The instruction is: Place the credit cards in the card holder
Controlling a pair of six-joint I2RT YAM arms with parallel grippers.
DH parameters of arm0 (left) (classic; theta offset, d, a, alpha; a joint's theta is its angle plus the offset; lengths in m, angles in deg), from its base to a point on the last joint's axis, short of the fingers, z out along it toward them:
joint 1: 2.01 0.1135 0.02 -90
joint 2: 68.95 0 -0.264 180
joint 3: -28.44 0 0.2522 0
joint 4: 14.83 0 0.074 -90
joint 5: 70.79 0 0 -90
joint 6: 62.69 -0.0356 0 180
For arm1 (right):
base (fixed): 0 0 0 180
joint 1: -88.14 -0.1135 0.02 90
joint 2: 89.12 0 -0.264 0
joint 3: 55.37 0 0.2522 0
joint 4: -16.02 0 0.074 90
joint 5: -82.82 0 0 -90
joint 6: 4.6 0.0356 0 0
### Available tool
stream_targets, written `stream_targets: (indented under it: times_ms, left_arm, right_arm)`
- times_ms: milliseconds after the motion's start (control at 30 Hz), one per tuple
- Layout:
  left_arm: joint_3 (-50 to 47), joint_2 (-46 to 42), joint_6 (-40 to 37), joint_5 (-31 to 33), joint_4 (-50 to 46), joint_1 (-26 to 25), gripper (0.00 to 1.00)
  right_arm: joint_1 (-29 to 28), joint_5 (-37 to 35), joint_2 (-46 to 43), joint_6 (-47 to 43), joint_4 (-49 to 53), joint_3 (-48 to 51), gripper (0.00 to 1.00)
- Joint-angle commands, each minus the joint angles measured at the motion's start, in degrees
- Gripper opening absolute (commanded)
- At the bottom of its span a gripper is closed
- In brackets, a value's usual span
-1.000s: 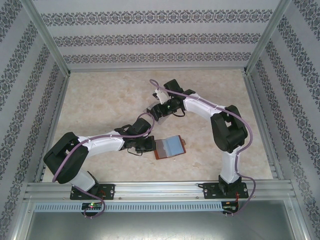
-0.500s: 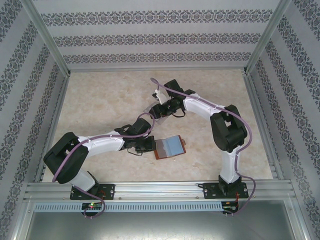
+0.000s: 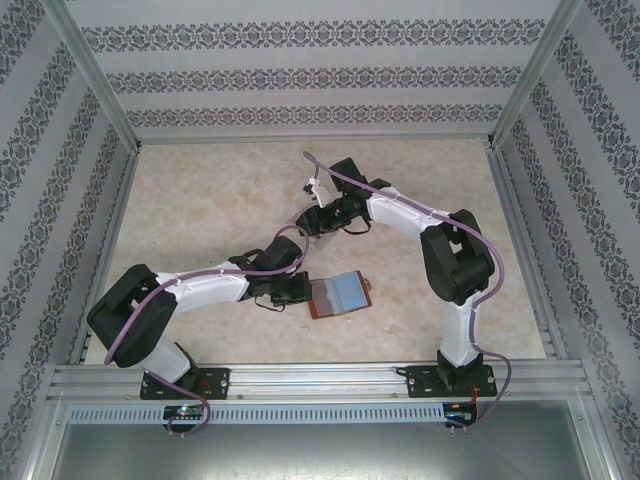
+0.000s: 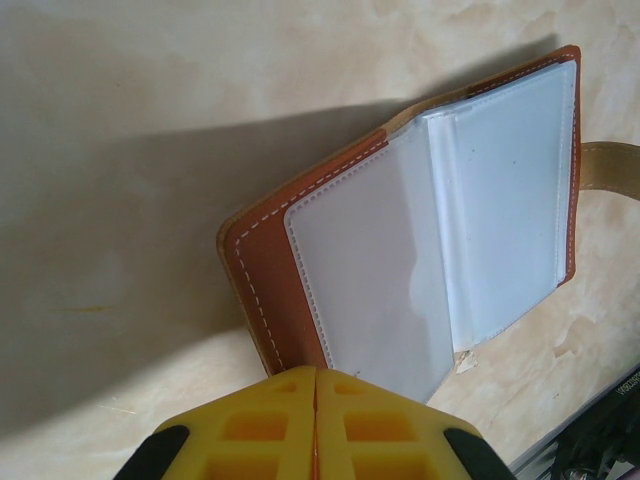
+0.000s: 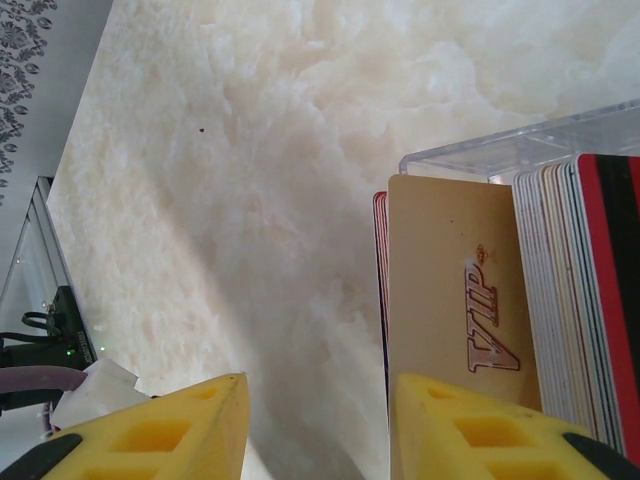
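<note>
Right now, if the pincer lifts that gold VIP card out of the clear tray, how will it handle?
The gold VIP card looks thin and flat, so probably light and fairly stiff. Its smooth face may slip. It stands packed against other cards in the clear tray, so neighbours might lift too.

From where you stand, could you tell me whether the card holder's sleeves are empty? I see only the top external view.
Observer: The left wrist camera shows the card holder open; its clear sleeves look empty.
Operator: Is the left gripper holding it?
Observer: The left gripper is shut on its near edge.
Operator: And the right one?
Observer: The right gripper is open beside a VIP card standing with other credit cards in a clear tray.
</note>
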Motion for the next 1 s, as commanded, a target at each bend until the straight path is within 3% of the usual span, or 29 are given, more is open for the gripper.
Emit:
stream_targets:
  times_ms: [0, 167, 333, 700, 967]
  left_arm:
    - [0.0, -0.3, -0.7, 0.2, 0.1, -0.5, 0.08]
    - [0.0, -0.3, -0.7, 0.1, 0.2, -0.5, 0.08]
    - [0.2, -0.2, -0.7, 0.2, 0.1, -0.5, 0.08]
    - [0.0, -0.3, -0.6, 0.1, 0.2, -0.5, 0.08]
    - [-0.4, -0.3, -0.3, 0.1, 0.7, -0.5, 0.08]
  right_arm:
    - [-0.6, -3.3, 0.3, -1.4, 1.3, -0.7, 0.44]
    - [-2.0, -13.8, 0.0, -3.9, 3.5, -0.7, 0.47]
    - [-3.3, -16.5, 2.0, -4.4, 5.9, -2.1, 0.46]
    - [-3.1, -7.7, 0.8, -1.6, 2.4, -0.5, 0.44]
    - [-2.5, -5.7, 0.2, -0.7, 1.4, 0.0, 0.42]
